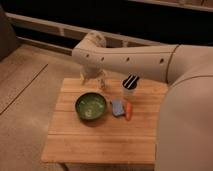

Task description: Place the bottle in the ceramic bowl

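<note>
While the end effector point(93, 79) hung released over the surface's point(100, 142) far edge, the bottle point(103, 83) seemed just beside it, behind the ceramic bowl point(91, 106); a white cup point(129, 91) stood rightward.

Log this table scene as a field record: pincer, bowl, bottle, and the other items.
pincer: over the table's back edge, behind the bowl, apart from it
ceramic bowl: green, upright, left of centre on the wooden table
bottle: cannot be made out for certain; not plainly in the bowl
white cup: holds dark sticks, right of the pincer
blue item: right of the bowl
orange item: close beside the blue item
</note>
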Robot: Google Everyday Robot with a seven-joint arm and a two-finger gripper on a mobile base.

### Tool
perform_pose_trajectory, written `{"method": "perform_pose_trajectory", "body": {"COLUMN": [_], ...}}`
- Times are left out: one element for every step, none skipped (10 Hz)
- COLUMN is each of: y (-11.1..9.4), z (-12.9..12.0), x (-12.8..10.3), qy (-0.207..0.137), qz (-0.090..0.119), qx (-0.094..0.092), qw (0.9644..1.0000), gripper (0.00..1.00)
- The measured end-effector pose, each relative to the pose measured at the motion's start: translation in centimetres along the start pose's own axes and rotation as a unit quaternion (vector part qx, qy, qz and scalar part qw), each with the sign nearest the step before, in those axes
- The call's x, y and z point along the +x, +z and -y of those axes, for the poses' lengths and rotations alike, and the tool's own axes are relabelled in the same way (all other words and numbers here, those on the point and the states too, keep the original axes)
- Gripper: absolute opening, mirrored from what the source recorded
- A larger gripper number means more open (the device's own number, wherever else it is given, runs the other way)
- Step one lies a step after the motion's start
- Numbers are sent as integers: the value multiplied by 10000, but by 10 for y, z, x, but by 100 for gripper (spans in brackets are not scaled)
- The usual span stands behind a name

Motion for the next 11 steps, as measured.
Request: {"method": "perform_pose_trajectory", "body": {"y": [0, 0, -1, -4, -8, -10, -7, 1, 12, 25, 36], "z": [0, 1, 5, 11, 17, 24, 29, 36, 42, 49, 57], "x": [0, 0, -3, -10, -20, -30, -36, -41, -45, -49, -51], "qy": [-3, -4, 70, 131, 169, 220, 209, 174, 108, 48, 9], "qz": [3, 17, 79, 216, 396, 614, 770, 908, 1035, 1125, 1173], "qx": [-1, 17, 24, 34, 12, -67, -185, -327, -498, -637, -742], "qw": [10000, 10000, 9999, 9997, 9991, 9978, 9966, 9952, 9933, 9916, 9903], "gripper": [65, 65, 65, 65, 65, 65, 65, 65, 65, 65, 65]}}
